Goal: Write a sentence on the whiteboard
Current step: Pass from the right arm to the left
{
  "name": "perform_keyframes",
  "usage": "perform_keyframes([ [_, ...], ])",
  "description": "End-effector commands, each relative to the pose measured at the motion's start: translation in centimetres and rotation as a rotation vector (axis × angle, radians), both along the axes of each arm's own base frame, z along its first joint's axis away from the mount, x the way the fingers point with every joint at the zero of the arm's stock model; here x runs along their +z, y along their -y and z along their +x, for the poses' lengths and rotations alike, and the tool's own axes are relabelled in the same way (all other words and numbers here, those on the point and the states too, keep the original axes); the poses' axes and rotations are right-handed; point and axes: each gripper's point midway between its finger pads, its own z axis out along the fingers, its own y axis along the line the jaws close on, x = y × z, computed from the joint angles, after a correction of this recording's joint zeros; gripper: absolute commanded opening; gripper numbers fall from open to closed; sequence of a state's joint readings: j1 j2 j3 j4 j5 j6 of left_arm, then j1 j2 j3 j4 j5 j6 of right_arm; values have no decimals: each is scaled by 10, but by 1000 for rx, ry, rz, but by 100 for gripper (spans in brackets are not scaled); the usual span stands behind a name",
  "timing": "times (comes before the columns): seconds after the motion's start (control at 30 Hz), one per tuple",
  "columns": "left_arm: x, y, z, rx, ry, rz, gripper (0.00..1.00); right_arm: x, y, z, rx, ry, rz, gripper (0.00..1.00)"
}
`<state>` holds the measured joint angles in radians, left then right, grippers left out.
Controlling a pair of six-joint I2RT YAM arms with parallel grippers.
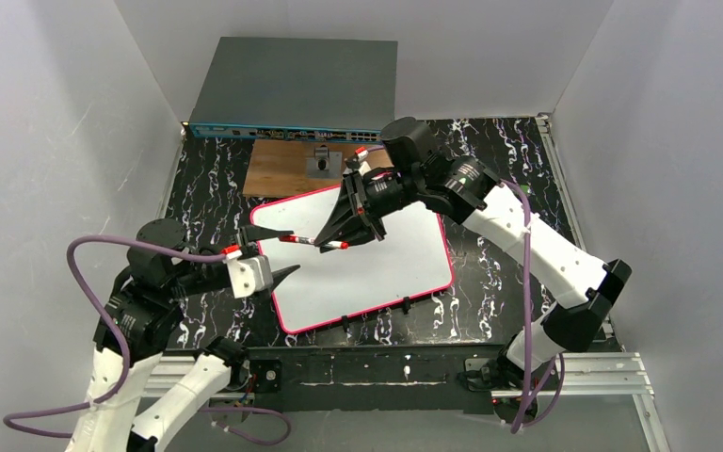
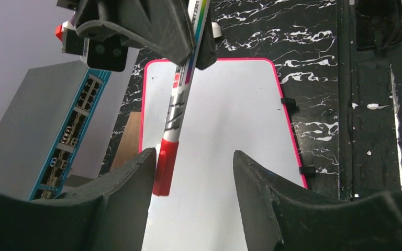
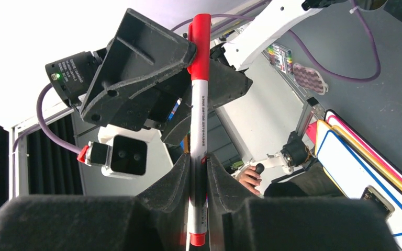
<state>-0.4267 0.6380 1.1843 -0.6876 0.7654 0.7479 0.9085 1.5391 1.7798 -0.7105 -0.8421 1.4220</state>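
The whiteboard (image 1: 377,268) lies flat on the black marbled table, pink-red rim, black clips on its near edge. Its surface shows bare white with no red sentence on it, also in the left wrist view (image 2: 230,120). My right gripper (image 1: 323,242) is shut on a white marker (image 3: 199,115) with a red cap (image 3: 201,42) and holds it above the board's left part, cap end towards my left arm. My left gripper (image 2: 193,154) is open, and the marker's cap (image 2: 165,167) sits between its fingers, close against the left finger (image 2: 131,178).
A grey network switch (image 1: 292,89) stands at the back. A brown wooden board (image 1: 282,174) with a small metal piece (image 1: 321,162) lies in front of it, just behind the whiteboard. White walls enclose the table. An aluminium rail (image 1: 565,372) runs along the near edge.
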Motion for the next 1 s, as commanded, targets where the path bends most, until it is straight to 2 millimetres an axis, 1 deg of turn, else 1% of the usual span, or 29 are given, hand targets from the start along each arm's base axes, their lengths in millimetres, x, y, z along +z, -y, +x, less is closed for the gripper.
perform_keyframes([
  [0.0, 6, 3, 6, -6, 50, 21, 54, 28, -5, -5, 12, 31, 78, 1],
  [0.07, 5, 1, 10, 10, 62, 32, 52, 27, -5, -6, 15, 28, 74, 1],
  [0.33, -1, 3, 17, 19, 67, 49, 38, 23, -6, -12, 26, 20, 67, 1],
  [0.43, -2, 4, 18, 14, 61, 50, 27, 24, -7, -13, 27, 22, 71, 1],
  [0.5, -4, 4, 19, 17, 67, 58, 13, 26, -6, -14, 27, 23, 73, 1],
  [0.53, -4, 3, 20, 20, 72, 61, 3, 26, -6, -14, 27, 25, 74, 1],
  [0.57, -3, 3, 20, 23, 78, 63, 0, 27, -5, -14, 27, 24, 74, 1],
  [0.7, -4, 2, 20, 24, 90, 76, 0, 29, -3, -15, 21, 30, 80, 1],
  [0.77, -9, 1, 18, 15, 96, 103, 0, 34, -2, -15, 12, 46, 94, 1],
  [0.83, -15, -2, 16, 15, 100, 131, 0, 43, 2, -14, -8, 68, 118, 1],
  [0.97, -35, -12, 9, 15, 97, 221, 0, 66, 17, -11, -43, 94, 163, 1],
])
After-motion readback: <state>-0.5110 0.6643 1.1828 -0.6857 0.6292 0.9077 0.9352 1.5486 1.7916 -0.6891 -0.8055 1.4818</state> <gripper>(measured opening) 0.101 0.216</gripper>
